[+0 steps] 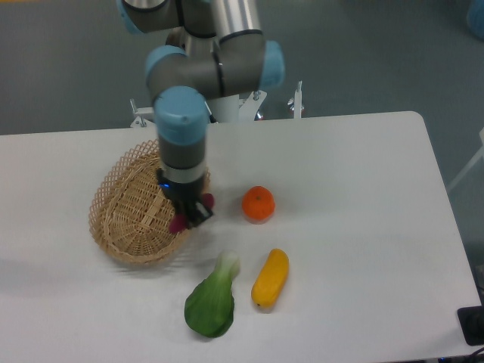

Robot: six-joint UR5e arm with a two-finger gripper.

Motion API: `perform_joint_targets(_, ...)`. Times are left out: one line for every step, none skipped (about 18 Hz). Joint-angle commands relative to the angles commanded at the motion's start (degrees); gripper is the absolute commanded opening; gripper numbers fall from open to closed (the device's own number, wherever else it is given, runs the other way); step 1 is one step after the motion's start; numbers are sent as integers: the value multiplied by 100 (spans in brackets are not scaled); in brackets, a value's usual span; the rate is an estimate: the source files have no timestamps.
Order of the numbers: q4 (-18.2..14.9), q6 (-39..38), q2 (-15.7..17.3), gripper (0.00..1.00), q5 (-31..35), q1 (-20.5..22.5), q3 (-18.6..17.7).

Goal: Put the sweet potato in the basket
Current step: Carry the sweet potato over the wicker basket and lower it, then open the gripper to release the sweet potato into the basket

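Note:
The tan woven wicker basket (132, 208) sits at the left of the white table. My gripper (190, 214) hangs over the basket's right rim and is shut on the magenta sweet potato (178, 223). Only the potato's two ends show, one below the fingers at the left and one beside them at the upper right; the fingers hide the middle. The potato is held above the rim, tilted, not resting in the basket.
A round orange fruit (259, 203) lies right of the gripper. A yellow oblong vegetable (270, 278) and a green leafy bok choy (212, 299) lie near the front. The arm's base stands at the table's far edge (227, 113).

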Motion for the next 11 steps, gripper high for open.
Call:
perform_joint_targets(9, 0, -35, 37, 0, -53, -35)
perform_joint_targets(17, 0, -87, 38, -9, -62, -27)
perform_joint_targets(17, 0, -149, 42, -9, -167, -18)
perform_joint_targets(26, 17, -210, 44, -9, -307, -10)
perform_joint_targets(35, 35, -228, 52, -9, -369, -18)
perform_joint_targets(35, 61, -255, 60, -9, -387, -27)
perform_joint_targets(44, 96, -264, 77, -17, -405, -10)
perform_joint_targets(44, 149, -290, 90, -18, -414, -1)
perform_joint_targets(44, 158, -290, 100, -18, -414, 8)
perform_joint_targets(44, 150, -281, 100, -9, -423, 8)
perform_joint_targets(44, 141, -264, 100, -9, -423, 17)
